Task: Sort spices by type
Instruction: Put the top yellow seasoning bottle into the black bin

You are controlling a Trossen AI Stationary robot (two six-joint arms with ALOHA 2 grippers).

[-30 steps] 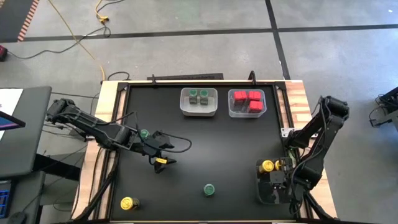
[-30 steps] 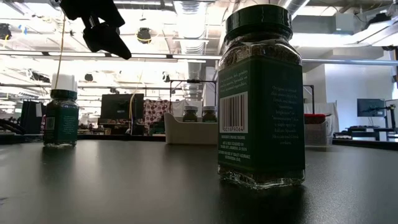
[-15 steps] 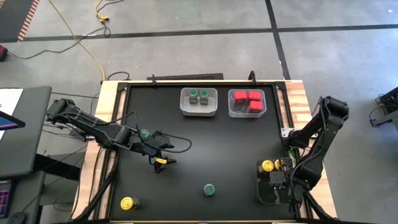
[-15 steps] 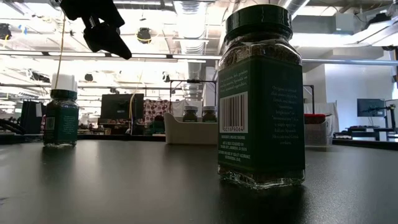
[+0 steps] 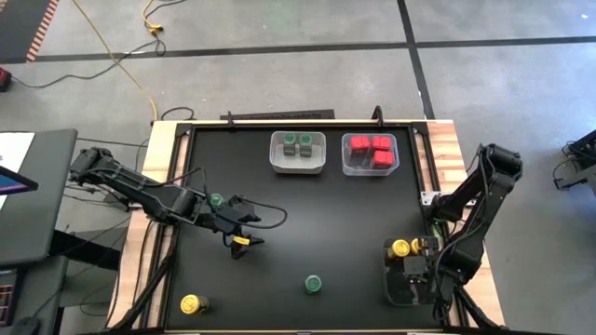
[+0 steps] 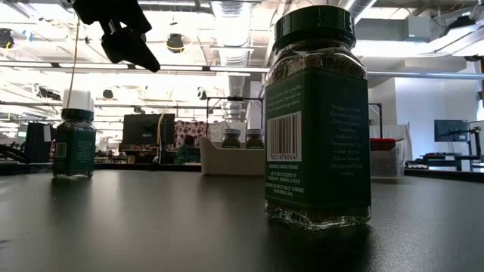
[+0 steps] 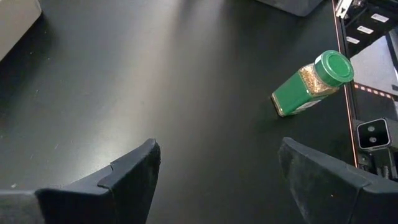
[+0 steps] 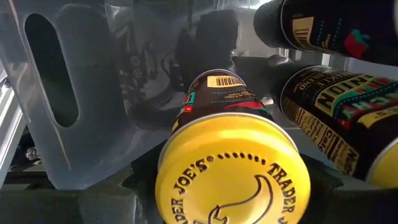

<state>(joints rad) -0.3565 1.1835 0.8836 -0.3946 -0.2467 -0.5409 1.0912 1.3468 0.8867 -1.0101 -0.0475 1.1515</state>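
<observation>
High view: black table (image 5: 307, 209); left gripper (image 5: 244, 229) over the left-centre, fingers apart, holding nothing; 1 green-lidded jar (image 5: 216, 200) just beside the left arm, 1 more (image 5: 314, 284) near the front centre; 1 yellow-lidded jar (image 5: 192, 303) at the front left corner; far edge holds a clear bin (image 5: 298, 166) with green-lidded jars and a second bin (image 5: 370, 168) with red boxes (image 5: 370, 151); right gripper (image 5: 415, 267) at the front right, in a third clear bin (image 5: 390, 279), beside another yellow lid (image 5: 401, 247).

Low view: front green jar (image 6: 318, 121) upright, close up; second green jar (image 6: 74, 143) upright, farther off.

Left wrist view: fingers (image 7: 130, 177) spread wide above bare table; green jar (image 7: 311, 84) standing alone.

Right wrist view: fingers clamped on a yellow-lidded jar (image 8: 233, 171) inside the bin (image 8: 68, 93); 2 more jars (image 8: 339, 118) lying alongside.
</observation>
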